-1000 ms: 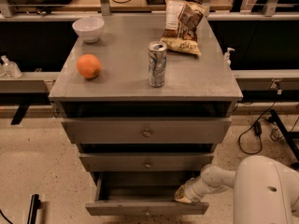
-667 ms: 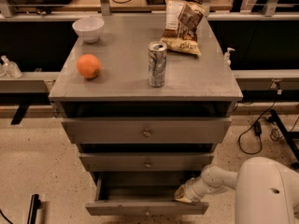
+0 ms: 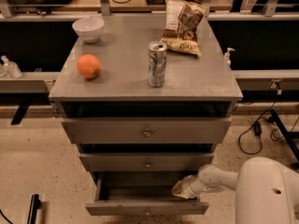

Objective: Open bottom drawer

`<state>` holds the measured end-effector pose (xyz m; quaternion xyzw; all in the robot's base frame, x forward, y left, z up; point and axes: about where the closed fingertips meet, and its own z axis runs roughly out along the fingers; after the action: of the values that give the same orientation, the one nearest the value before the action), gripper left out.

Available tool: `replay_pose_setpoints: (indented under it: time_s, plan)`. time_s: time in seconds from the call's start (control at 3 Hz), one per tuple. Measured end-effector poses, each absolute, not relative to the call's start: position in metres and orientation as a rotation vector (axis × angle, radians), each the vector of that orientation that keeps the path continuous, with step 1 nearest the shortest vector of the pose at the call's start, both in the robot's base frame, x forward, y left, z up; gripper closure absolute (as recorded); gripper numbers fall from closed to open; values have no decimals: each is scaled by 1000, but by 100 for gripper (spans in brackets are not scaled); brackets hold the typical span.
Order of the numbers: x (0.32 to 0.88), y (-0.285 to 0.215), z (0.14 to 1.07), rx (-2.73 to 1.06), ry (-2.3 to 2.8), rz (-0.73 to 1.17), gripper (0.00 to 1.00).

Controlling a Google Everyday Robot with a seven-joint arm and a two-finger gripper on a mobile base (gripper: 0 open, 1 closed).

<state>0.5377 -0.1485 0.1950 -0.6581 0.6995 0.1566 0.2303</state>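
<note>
The grey surface (image 3: 205,80) carries a white bowl (image 3: 88,29) back left, an orange (image 3: 88,66) in front of it, an upright can (image 3: 157,64) mid-front and a chip bag (image 3: 183,26) back right. I see my claw (image 3: 180,189) low, at the bottom drawer's (image 3: 121,208) right end.

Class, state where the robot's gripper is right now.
In the camera view, the gripper sits low and right of centre, at the right end of the pulled-out bottom drawer, below the middle drawer.
</note>
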Motion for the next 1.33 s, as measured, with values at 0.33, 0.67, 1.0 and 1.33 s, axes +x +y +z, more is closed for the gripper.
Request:
replay_pose_setpoints:
  time_s: [0.33,0.67,1.0,1.33]
  plan:
    - [540,-146,180,-1827,1938,413,100]
    - [537,-145,172,-1840,1951,439,100]
    - [518,-140,182,-1870,1959,516,100]
    - [489,-138,194,-1920,1969,600,100]
